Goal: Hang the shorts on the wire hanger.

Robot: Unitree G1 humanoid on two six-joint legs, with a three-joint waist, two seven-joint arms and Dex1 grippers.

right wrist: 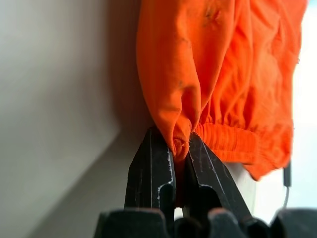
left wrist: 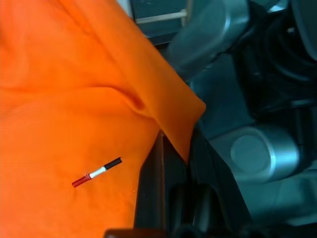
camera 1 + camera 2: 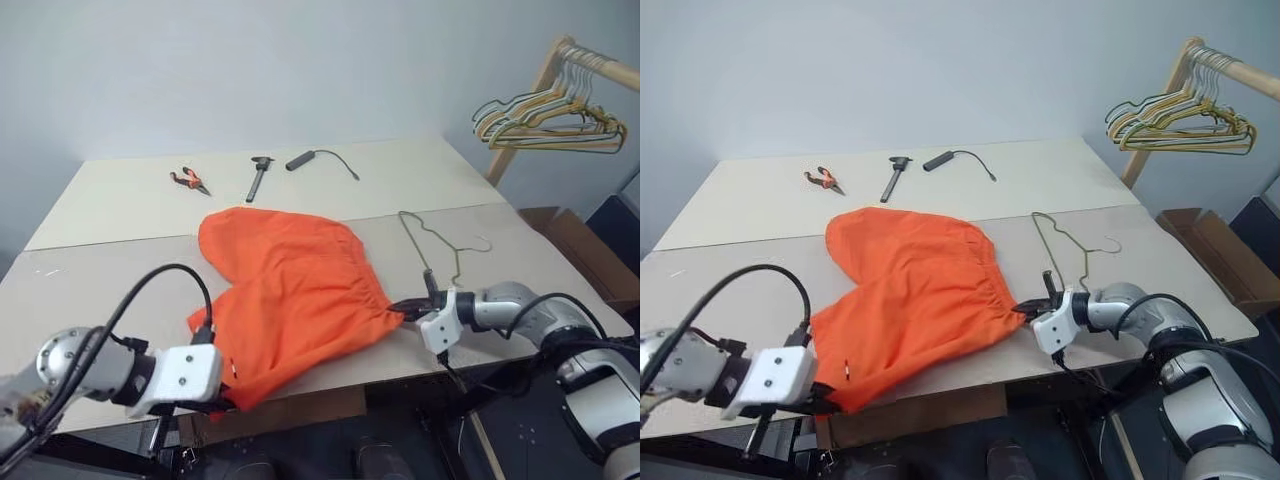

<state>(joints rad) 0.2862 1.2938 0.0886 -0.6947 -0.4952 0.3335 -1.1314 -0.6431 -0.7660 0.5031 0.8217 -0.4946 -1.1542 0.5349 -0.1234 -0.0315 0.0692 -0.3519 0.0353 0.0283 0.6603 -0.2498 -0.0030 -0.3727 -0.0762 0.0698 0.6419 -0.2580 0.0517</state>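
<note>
The bright orange shorts (image 3: 290, 285) lie spread on the middle of the table, and their near-left corner hangs over the front edge. My left gripper (image 2: 176, 148) is shut on that corner's hem at the table's front-left (image 3: 222, 398). A small red, white and black tag (image 2: 97, 172) shows on the fabric close by. My right gripper (image 3: 405, 307) is shut on the gathered waistband at the right end of the shorts (image 1: 179, 144). The wire hanger (image 3: 440, 245) lies flat on the table just right of the shorts, beyond my right gripper.
Red-handled pliers (image 3: 188, 180), a dark hand tool (image 3: 259, 178) and a black cable with a cylindrical end (image 3: 320, 160) lie at the table's far side. A bunch of hangers (image 3: 550, 115) hangs on a wooden rack at the right. A cardboard box (image 3: 580, 250) sits below it.
</note>
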